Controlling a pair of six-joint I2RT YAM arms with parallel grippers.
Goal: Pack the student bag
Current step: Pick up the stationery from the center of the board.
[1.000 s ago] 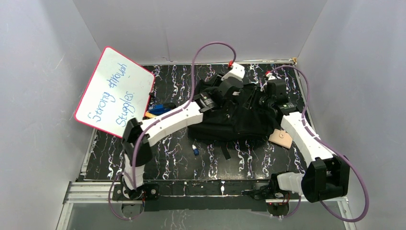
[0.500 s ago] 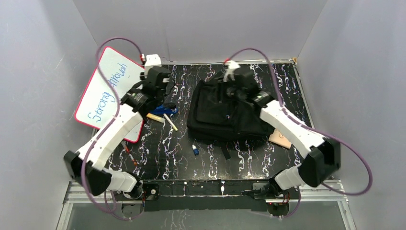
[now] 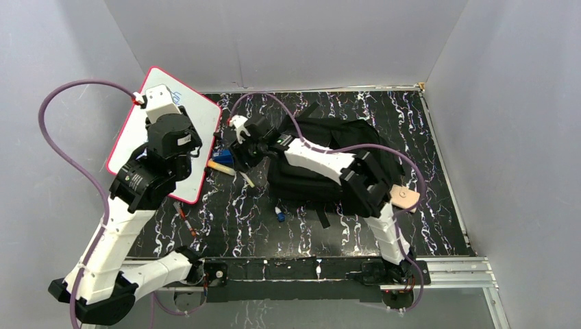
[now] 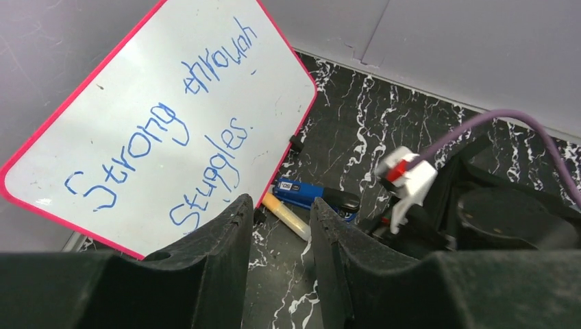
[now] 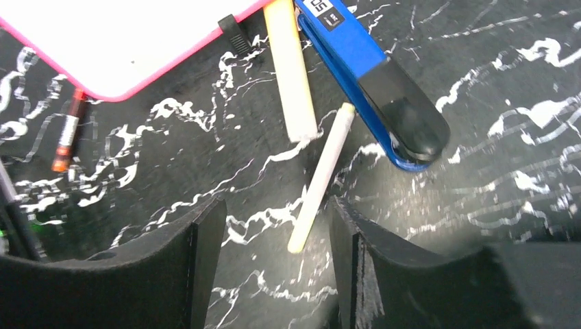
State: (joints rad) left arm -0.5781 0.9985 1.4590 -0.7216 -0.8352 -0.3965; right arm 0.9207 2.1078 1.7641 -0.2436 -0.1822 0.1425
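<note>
Now both arms stand in very different places than half a second ago. The left arm (image 3: 115,236), which was reaching toward the blue stapler (image 3: 223,157), has pulled back and lifted. It rises over the whiteboard (image 3: 203,118), and its elbow has swung low toward the near left corner of the table (image 3: 356,103). The right arm (image 3: 312,154), which was at the far top of the student bag (image 3: 375,139), has swept left. It lies across the bag with its wrist past the bag's left edge. The bag itself looks the same as before. It lies on the right half of the table, apart from the whiteboard.

The left gripper (image 4: 279,203) is held high and angled down toward the table, its jaws partly apart and empty. Through the gap between them, the stapler and a cream marker (image 4: 288,218) show on the table below. The right gripper (image 5: 274,205) hangs over the table just left of the bag, jaws apart and holding nothing. A thin white stick (image 5: 322,179) lies on the table in line with the gap between its fingers, with the cream marker and the stapler just beyond it. An orange pen (image 5: 68,130) lies near the whiteboard's pink corner.
</note>
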